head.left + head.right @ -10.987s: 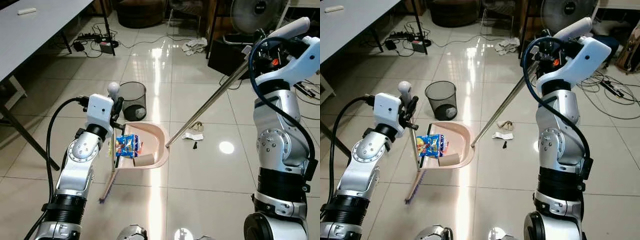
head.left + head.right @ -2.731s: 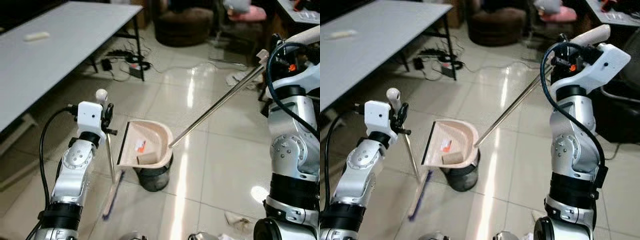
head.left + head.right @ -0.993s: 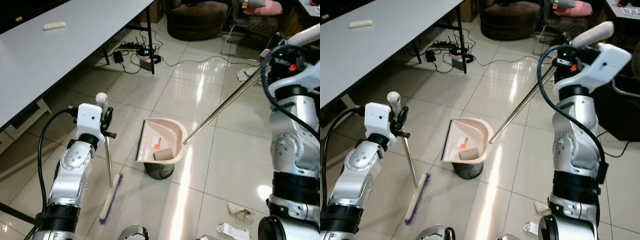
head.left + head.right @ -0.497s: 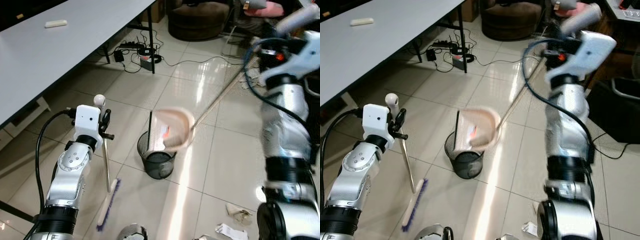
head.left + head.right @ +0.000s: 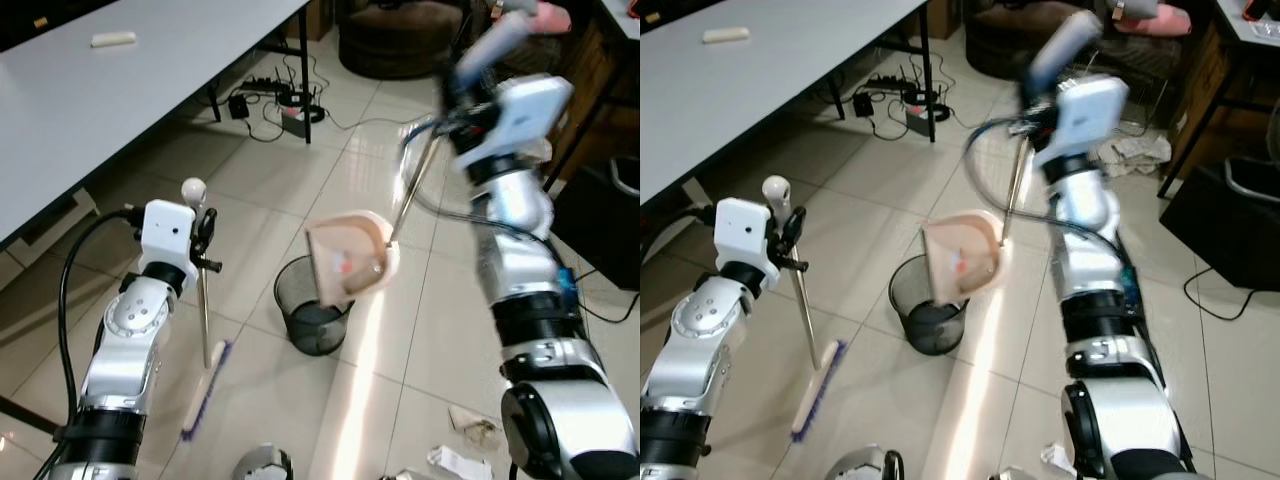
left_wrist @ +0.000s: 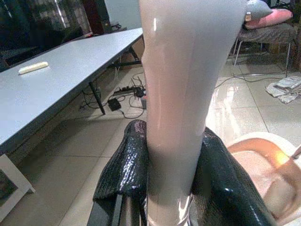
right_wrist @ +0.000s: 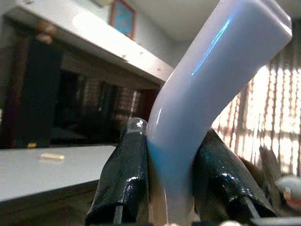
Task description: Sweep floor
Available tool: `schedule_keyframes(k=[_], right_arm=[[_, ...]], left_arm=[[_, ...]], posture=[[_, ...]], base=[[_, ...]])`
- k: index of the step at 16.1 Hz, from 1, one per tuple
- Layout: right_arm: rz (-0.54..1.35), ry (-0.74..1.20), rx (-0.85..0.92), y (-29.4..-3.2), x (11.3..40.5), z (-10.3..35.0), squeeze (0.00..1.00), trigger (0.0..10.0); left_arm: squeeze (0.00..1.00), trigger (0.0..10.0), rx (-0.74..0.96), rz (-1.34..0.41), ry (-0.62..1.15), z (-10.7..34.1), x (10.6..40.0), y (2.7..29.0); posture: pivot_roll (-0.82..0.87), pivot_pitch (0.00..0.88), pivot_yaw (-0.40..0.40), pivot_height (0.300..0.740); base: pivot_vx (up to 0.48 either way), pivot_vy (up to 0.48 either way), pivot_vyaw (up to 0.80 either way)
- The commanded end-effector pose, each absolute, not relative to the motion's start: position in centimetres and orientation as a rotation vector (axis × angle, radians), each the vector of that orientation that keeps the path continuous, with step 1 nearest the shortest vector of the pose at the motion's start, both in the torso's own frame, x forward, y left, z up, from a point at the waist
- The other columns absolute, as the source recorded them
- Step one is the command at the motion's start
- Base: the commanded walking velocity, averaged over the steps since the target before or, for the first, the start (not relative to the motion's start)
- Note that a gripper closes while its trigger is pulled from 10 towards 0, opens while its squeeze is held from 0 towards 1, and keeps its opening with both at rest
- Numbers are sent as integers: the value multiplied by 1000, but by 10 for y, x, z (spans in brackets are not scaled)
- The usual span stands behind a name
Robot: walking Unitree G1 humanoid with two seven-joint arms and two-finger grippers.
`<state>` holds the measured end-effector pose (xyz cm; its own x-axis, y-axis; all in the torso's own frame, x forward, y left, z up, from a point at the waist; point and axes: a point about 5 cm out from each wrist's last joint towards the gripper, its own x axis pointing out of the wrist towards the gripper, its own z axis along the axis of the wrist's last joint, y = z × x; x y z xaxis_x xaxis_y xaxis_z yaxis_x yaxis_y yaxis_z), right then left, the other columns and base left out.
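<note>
Your right end effector (image 7: pixel 162 188) is clenched on the pale handle of the beige plastic dustpan (image 5: pixel 349 262), which hangs tipped steeply over the black mesh wastebasket (image 5: pixel 315 320), its lower edge at the rim; the pan is blurred, so its contents are unclear. Your left end effector (image 6: pixel 169 188) grasps the long-handled broom (image 5: pixel 204 340), bristles on the glossy tiled floor (image 5: pixel 400 380) just beside the basket. The grey table (image 5: pixel 100 90) borders your left; open tile lies ahead.

The right hand (image 5: pixel 470 65) and tilted dustpan (image 5: pixel 350 262) are motion-blurred; the scraps inside cannot be identified.
</note>
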<state>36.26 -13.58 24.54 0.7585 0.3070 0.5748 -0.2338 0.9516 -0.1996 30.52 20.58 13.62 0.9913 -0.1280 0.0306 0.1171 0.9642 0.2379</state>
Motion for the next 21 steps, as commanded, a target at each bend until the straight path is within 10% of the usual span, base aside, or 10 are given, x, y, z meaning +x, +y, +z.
schedule_keyframes(k=[1, 16, 21], right_arm=[[369, -787, -176, -116, 357, 266, 0, 10000], [677, -959, -434, -28, 331, 227, 0, 10000], [308, -1058, -506, -92, 345, 274, 0, 10000]], left_arm=[[0, 10000, 258, -114, -88, 147, 305, 207], [0, 10000, 241, -80, -80, 140, 301, 206], [0, 10000, 200, -145, -70, 139, 305, 193]], posture=[[94, 75, 27, 740], [85, 56, 20, 740], [44, 47, 48, 740]], base=[[0, 0, 0], [0, 0, 0], [0, 0, 0]])
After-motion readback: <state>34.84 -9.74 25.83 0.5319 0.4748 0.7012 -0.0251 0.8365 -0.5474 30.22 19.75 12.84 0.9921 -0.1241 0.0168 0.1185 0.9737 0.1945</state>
